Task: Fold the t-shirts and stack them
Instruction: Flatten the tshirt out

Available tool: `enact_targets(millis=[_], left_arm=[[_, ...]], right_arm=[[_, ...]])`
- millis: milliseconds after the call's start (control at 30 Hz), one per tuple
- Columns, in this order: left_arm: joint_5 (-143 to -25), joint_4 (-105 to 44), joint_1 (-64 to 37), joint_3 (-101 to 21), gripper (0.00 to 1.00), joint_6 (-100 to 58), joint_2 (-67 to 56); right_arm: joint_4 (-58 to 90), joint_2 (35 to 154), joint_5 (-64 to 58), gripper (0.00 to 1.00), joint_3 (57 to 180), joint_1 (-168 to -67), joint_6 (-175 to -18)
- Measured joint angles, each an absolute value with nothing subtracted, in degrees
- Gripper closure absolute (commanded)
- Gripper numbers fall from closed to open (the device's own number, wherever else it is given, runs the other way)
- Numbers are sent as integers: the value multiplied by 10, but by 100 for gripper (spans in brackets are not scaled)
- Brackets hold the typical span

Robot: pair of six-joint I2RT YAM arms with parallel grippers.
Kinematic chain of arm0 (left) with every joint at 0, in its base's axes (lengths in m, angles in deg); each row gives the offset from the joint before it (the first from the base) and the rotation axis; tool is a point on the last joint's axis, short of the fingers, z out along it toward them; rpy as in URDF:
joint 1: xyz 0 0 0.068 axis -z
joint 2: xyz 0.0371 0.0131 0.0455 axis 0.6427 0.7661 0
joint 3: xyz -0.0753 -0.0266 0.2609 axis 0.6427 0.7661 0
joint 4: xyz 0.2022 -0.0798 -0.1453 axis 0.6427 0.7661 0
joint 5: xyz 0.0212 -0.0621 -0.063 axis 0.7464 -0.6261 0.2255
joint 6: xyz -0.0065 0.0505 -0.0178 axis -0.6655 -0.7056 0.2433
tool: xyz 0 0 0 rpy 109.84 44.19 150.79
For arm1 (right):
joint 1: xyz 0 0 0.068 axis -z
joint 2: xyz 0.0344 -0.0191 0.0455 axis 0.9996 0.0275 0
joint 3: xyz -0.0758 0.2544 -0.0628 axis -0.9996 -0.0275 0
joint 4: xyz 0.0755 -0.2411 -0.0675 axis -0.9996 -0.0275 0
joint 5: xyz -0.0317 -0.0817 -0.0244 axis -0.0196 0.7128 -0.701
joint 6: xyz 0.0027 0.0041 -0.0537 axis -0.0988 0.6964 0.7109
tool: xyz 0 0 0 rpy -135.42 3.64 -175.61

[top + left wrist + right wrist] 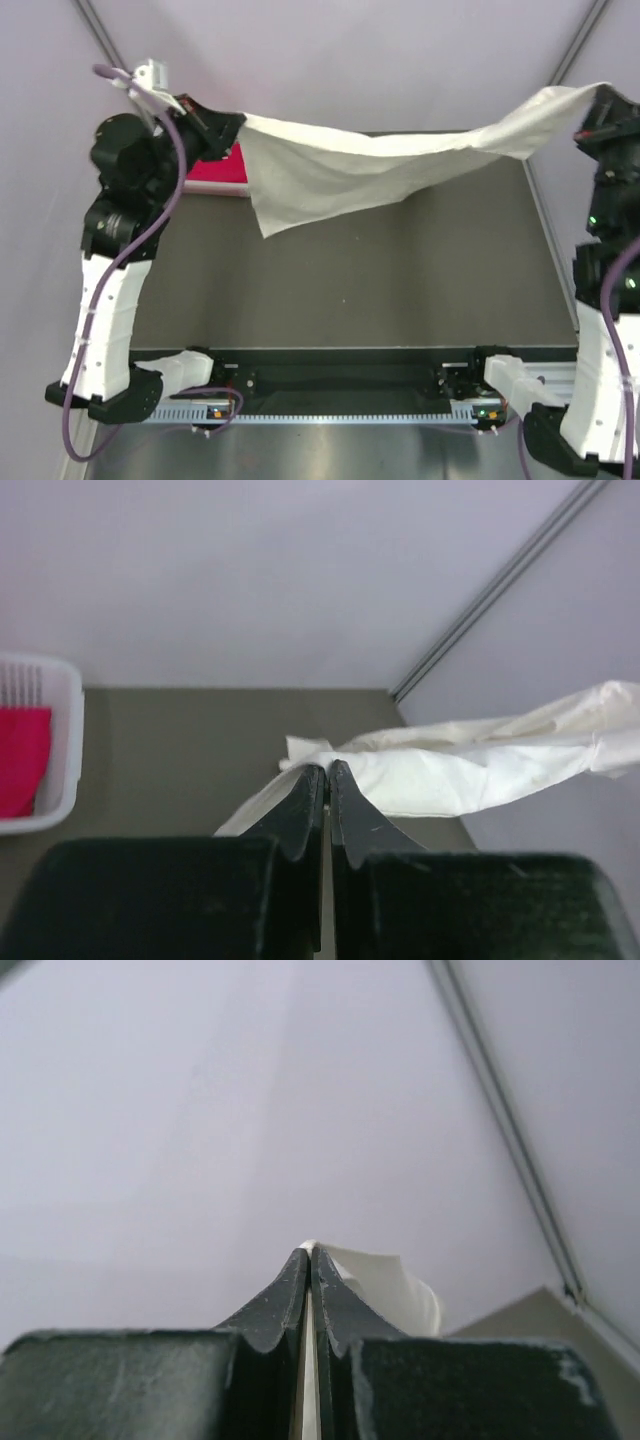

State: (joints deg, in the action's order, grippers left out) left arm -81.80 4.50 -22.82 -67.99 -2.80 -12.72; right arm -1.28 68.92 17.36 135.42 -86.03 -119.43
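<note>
The cream-white t-shirt (340, 165) hangs stretched in the air between both grippers, high above the table's far half. My left gripper (232, 128) is shut on its left corner; in the left wrist view the cloth (470, 765) runs from the closed gripper (327, 768) to the right. My right gripper (598, 100) is shut on the right corner; cloth (385, 1280) shows between and behind its closed tips (310, 1251). The red-magenta t-shirt (215, 170) lies at the far left behind the left arm, and in the left wrist view (22, 760) it sits inside the basket.
A white plastic mesh basket (62, 740) stands at the far left and holds the red shirt. The dark table (380, 290) lies under the hanging shirt. A metal rail (340, 410) with the arm bases runs along the near edge. Pale walls close in behind and at the sides.
</note>
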Motion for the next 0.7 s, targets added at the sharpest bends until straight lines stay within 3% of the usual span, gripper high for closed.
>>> enact_targets(millis=[200, 433, 567, 700], left_arm=[[-845, 38, -228, -801, 100, -42, -180], [-834, 15, -228, -930, 100, -30, -234], [-831, -24, -228, -921, 100, -21, -244], [-812, -35, -228, -836, 100, -21, -238]], right_arm=[[0, 602, 220, 100, 1460, -860, -1114], [54, 581, 243, 100, 1634, -866, -1059], [62, 583, 244, 100, 1630, -873, -1044], [68, 597, 242, 100, 1564, -893, -1029]])
